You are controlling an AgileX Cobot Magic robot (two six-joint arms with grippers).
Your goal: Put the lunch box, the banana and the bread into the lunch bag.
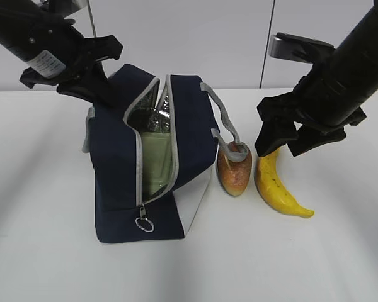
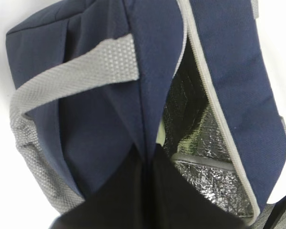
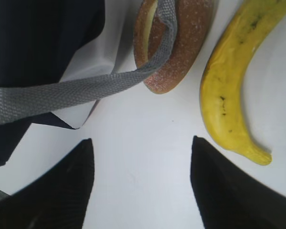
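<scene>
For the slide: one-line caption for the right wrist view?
Open right gripper hovers over the table beside the banana and bread, the lunch bag's grey strap draped across the bread.

The lunch bag [image 1: 120, 189] is matt navy cloth with crinkled silver foil lining [image 2: 200, 157], woven grey straps [image 3: 76, 90] and a metal ring pull [image 1: 145, 224].

White table [image 1: 44, 251] with three things on it.
Lunch bag [image 1: 120, 189] stands left; bread [image 1: 234, 170] and banana [image 1: 278, 189] lie right of it.

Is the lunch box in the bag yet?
In: the lunch box's green lid shows through the lunch bag's open zipper.
</scene>
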